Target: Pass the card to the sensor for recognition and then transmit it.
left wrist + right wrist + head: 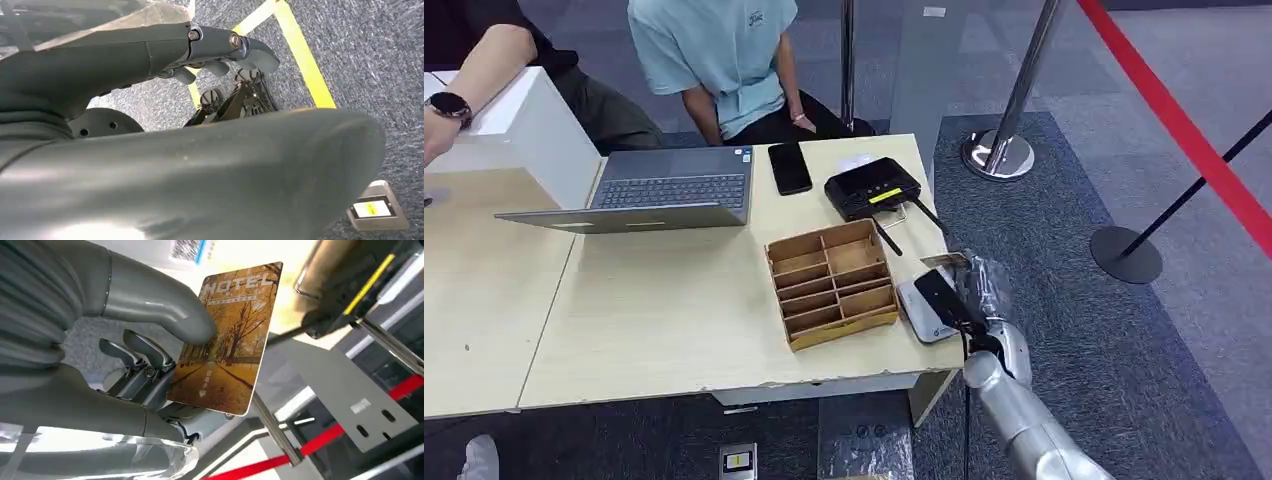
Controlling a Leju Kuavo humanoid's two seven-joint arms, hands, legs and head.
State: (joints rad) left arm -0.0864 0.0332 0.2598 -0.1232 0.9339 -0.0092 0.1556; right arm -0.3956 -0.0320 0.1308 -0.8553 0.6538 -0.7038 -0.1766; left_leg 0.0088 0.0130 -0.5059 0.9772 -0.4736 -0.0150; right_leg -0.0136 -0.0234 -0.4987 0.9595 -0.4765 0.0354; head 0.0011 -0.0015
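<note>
My right hand (980,291) is at the table's right edge, just right of the white sensor pad. It pinches a brown hotel card (945,261) between thumb and fingers. The right wrist view shows the card (225,340) close up, printed with autumn trees, with the thumb (160,300) pressed on its face. The card stands a little above the table, beyond the sensor's far end. My left hand (220,45) hangs over the carpet, fingers apart and holding nothing.
A wooden divided box (831,287) sits left of the sensor. Behind it are a black device with a yellow strip (872,188), a phone (790,167) and a laptop (664,190). Two people (714,60) sit behind the table. Stanchions (1004,150) with a red belt stand to the right.
</note>
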